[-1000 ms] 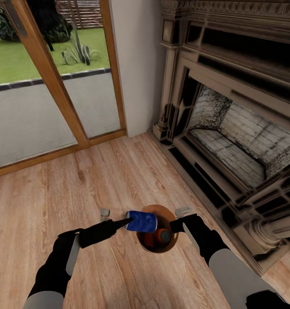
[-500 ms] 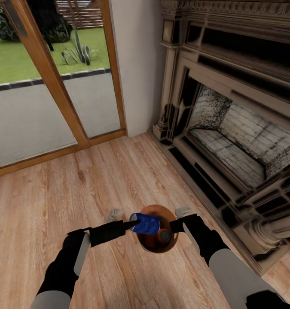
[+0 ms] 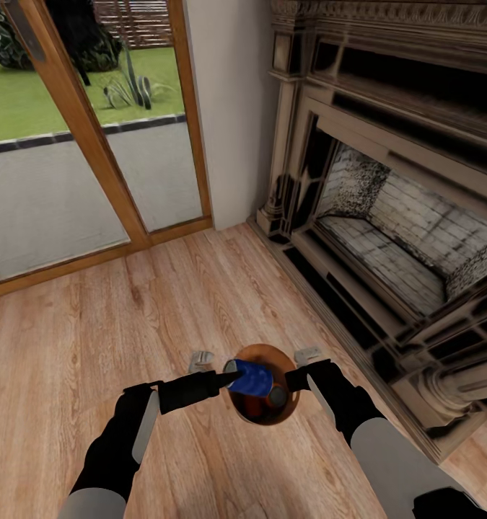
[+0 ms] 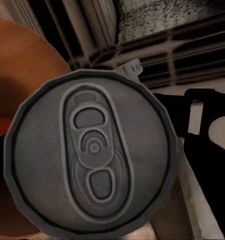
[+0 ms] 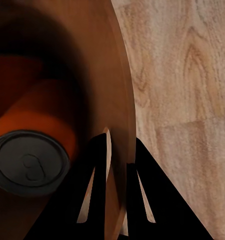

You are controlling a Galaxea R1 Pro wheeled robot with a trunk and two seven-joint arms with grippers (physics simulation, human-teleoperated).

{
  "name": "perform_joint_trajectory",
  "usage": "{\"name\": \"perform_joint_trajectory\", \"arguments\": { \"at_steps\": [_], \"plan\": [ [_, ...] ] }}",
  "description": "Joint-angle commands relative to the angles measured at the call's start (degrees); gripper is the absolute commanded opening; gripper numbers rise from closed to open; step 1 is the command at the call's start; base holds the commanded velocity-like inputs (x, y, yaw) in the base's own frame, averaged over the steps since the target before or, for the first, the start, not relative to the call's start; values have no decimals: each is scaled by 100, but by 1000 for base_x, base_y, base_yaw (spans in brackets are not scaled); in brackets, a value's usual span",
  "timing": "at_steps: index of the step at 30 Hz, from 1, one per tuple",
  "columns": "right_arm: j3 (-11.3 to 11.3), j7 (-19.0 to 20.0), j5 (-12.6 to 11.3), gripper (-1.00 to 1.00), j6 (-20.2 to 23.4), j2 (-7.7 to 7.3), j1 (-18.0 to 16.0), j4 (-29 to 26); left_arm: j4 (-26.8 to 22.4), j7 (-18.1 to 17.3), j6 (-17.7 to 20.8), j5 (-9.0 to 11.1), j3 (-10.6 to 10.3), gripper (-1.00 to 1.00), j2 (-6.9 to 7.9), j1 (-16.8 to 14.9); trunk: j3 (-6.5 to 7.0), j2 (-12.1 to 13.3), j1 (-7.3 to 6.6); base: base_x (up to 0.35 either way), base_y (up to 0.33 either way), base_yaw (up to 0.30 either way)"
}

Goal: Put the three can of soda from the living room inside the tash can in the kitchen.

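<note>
Soda cans are the matter here: the blue can of soda [image 3: 250, 378], a smooth glossy cylinder, lies on its side over the mouth of the trash can [image 3: 286, 409], pinched at its near end by the left gripper [image 3: 229, 373]; in the left wrist view its round grey lid [image 4: 94, 155] with the oval pull tab faces the camera. The bin is a round copper-brown tub with a dark inside, held up above the light wood plank floor [image 3: 91, 339] beside the dark carved fireplace [image 3: 387, 216] with its pale brick lining. Against the earlier pictures, the left arm has carried the blue can further across, from the rim to above the opening. Inside the bin rests an orange can of soda [image 5: 37, 125] with a grey top [image 3: 276, 396], lying tilted against the wall; whether a second orange can is under it I cannot tell. The right gripper [image 5: 115, 165] has its two dark tapered fingers [image 5: 92, 200] clamped on the bin's thin rim, one inside and one outside. A glass door with a wooden frame [image 3: 91, 130] shows grass beyond.
</note>
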Motion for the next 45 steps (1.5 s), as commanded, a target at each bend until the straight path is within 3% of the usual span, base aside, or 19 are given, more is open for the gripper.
{"name": "perform_joint_trajectory", "arguments": {
  "at_steps": [1, 14, 16, 18, 19, 21, 22, 23, 25, 26, 29, 32, 33, 34, 36, 37, 40, 41, 45],
  "plan": [
    [-15, 83, -101, -100, 2, 2, -1, -3, -1, 30, 0, 1, -4, 100, -1, 0, 0, 0, 0, 0, 0, 0],
    [-15, 83, -101, -100, 2, 2, -1, -3, -2, -18, 10, 3, 4, 100, 16, 0, 0, 0, 0, 0, 0, 0],
    [-15, 83, -101, -100, 2, 2, -1, -3, -1, -139, 16, 5, 15, 100, 32, 0, 0, 0, 0, 0, 0, 0],
    [-15, 83, -101, -100, 2, 2, -1, -3, 15, -593, 21, 7, 35, 100, 159, 0, 0, 0, 0, 0, 0, 0],
    [-15, 83, -101, -100, 2, 2, -1, -3, 50, -1313, 24, 7, 48, 100, 430, 0, 0, 0, 0, 0, 0, 0],
    [-15, 83, -101, -100, 2, 2, -1, -3, 81, -1869, 25, 3, 53, 100, 637, 0, 0, 0, 0, 0, 0, 0],
    [-15, 83, -101, -100, 2, 2, -1, -3, 137, -2405, 24, -6, 59, 100, 841, 0, 0, 0, 0, 0, 0, 0],
    [-15, 83, -101, -100, 2, 2, -1, -3, 320, -3004, 15, -15, 72, 100, 1168, 0, 0, 0, 0, 0, 0, 0],
    [-15, 83, -101, -100, 2, 2, -1, -3, 503, -3239, -1, -19, 80, 100, 1406, 0, 0, 0, 0, 0, 0, 0],
    [-15, 83, -101, -100, 2, 2, -1, -3, 732, -3388, -72, -21, 86, 100, 1631, 0, 0, 0, 0, 0, 0, 0],
    [-15, 83, -101, -100, 2, 2, -1, -3, 1587, -3561, -832, -24, 239, 100, 2129, 0, 0, 0, 0, 0, 0, 0],
    [-15, 83, -101, -100, 2, 2, -1, -3, 2192, -3395, -1411, -32, 739, 100, 2279, 0, 0, 0, 0, 0, 0, 0],
    [-15, 83, -101, -100, 2, 2, -1, -3, 2466, -3102, -1648, -36, 1077, 100, 2320, 0, 0, 0, 0, 0, 0, 0],
    [-15, 83, -101, -100, 2, 3, -1, -3, 2784, -2470, -1958, -39, 1456, 100, 2367, 0, 0, 0, 0, 0, 0, 0],
    [-15, 83, -101, -100, 2, 3, -1, -3, 2959, -2003, -2143, -41, 1604, 100, 2384, 0, 0, 0, 0, 0, 0, 0],
    [-15, 86, -102, -100, 2, 2, -1, -6, 3128, -1542, -2331, -40, 1701, 100, 2395, 0, 0, 0, 0, 0, 0, 0],
    [-15, 89, -106, -100, 2, 2, -1, -9, 3380, -934, -2666, -34, 1784, 100, 2405, 0, 0, 0, 0, 0, 0, 0],
    [-15, 95, -108, -100, 2, 2, -1, -16, 3538, -553, -2973, -28, 1827, 100, 2408, 0, 0, 0, 0, 0, 0, 0],
    [-15, 99, -109, -100, 2, 2, -1, -32, 3664, -254, -3260, -19, 1860, 100, 2402, 0, 0, 0, 0, 0, 0, 0]
  ]
}}
